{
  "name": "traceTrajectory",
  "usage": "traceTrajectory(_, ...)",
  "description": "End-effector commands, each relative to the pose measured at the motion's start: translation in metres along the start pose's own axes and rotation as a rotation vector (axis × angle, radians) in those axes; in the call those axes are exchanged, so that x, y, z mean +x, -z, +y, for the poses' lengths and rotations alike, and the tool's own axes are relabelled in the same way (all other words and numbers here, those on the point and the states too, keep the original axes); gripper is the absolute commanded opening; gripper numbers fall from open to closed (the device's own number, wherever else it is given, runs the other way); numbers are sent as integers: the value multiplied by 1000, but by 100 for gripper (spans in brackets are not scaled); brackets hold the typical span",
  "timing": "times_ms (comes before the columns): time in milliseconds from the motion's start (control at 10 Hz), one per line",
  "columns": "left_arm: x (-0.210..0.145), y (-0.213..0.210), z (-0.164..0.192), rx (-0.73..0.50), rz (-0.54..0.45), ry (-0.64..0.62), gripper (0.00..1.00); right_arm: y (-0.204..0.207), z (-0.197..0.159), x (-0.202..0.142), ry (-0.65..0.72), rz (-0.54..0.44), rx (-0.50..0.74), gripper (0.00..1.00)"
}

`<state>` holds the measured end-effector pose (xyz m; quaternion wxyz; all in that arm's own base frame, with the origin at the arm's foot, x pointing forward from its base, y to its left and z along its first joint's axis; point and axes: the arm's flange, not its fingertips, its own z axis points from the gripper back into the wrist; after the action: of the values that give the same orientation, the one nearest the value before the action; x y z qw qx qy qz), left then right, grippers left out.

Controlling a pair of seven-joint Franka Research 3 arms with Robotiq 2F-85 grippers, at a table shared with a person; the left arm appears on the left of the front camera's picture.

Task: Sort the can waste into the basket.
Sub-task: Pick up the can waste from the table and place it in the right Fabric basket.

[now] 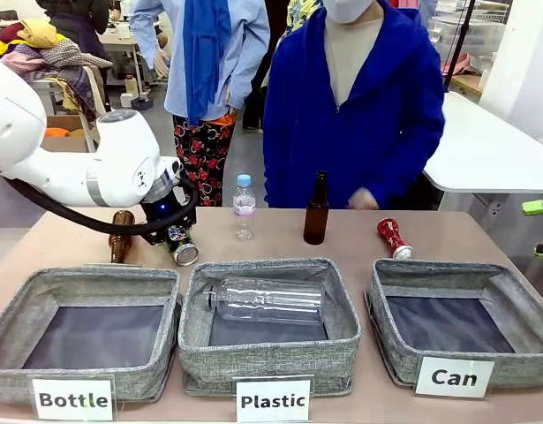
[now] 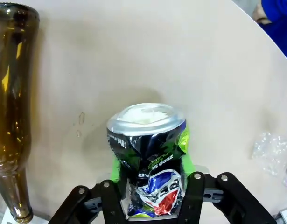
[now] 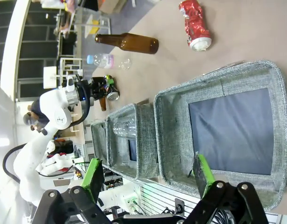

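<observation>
Left gripper (image 2: 150, 163) clamps the crushed black can (image 2: 148, 140) across its body, at the left beside a brown glass bottle (image 2: 10, 116), presumably for carriage right to the Can basket (image 1: 439, 269). Right gripper (image 3: 148, 179), spread wide and empty, hangs by that basket. The left wrist view shows the pad contact, and the front view shows the red can (image 1: 393, 237) lying just beyond the basket.

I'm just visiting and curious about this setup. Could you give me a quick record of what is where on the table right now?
Left gripper: shut on the black can, at the table's left
Right gripper: open, above the Can basket
Red can: lying on the table by the Can basket's far rim, not in it
Plastic basket: one clear bottle lying inside
Person: standing at the far side
</observation>
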<state>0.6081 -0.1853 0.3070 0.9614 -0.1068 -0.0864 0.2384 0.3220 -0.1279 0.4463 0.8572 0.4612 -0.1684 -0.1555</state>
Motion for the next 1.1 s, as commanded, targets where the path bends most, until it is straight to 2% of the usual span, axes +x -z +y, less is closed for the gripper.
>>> traceTrajectory(0,-3,-5,2,12,-19,9,15,0,0,3,-23,-10,29,100)
traceTrajectory(100,-3,-6,3,6,-16,9,6,0,0,3,-23,-10,29,100)
traceTrajectory(200,-4,-7,4,3,-14,8,0,0,0,3,-23,-10,29,100)
traceTrajectory(500,-7,-24,13,-39,-4,28,0,0,0,3,-23,-10,29,100)
traceTrajectory(800,-14,-102,45,-179,-11,127,0,0,0,3,-23,-10,29,100)
traceTrajectory(900,-22,-132,61,-224,16,199,0,0,0,3,-23,-10,29,100)
traceTrajectory(1000,-37,-167,84,-243,111,343,0,0,0,3,-23,-10,29,100)
